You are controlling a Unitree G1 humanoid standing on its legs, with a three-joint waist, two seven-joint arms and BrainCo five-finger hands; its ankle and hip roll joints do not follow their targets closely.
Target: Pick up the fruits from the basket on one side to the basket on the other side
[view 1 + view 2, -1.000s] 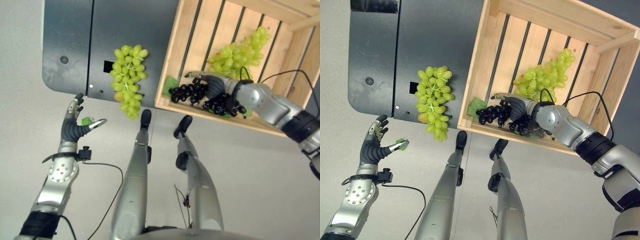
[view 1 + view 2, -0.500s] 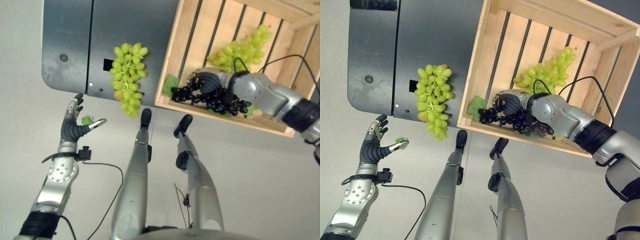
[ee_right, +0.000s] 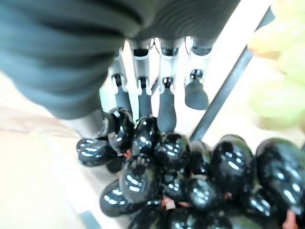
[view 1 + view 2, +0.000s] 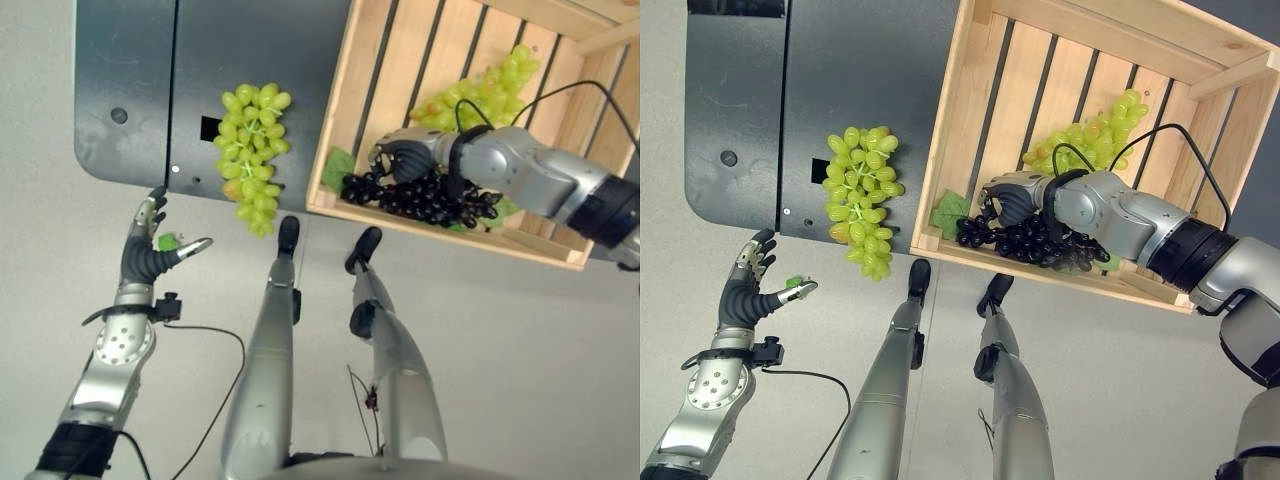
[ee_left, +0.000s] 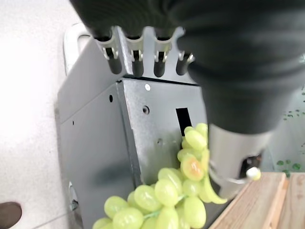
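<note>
Slatted pale wooden crate [image 4: 1200, 90]: holds a glossy black grape bunch [image 4: 1035, 240] at its near wall and a green grape bunch [image 4: 1090, 140] behind; right hand [image 4: 1018, 197] curls its fingers onto the black bunch, apparently gathering it for lifting; left hand [image 4: 750, 290] idle, fingers spread, beside the dark metal panel [image 4: 750, 110] bearing another green bunch [image 4: 862, 200].

- Both eye views: head camera looking steeply down, set slightly apart, sharing the wooden crate [image 4: 1060, 90], the dark metal plate [image 4: 200, 90] left of it, and green grapes [image 4: 250, 155] on the plate.
- Left wrist view: very close along the left hand [image 5: 143, 52], facing the plate, crate corner at its edge.
- Right wrist view: inside the crate, right against black grapes [image 3: 171, 176].
</note>
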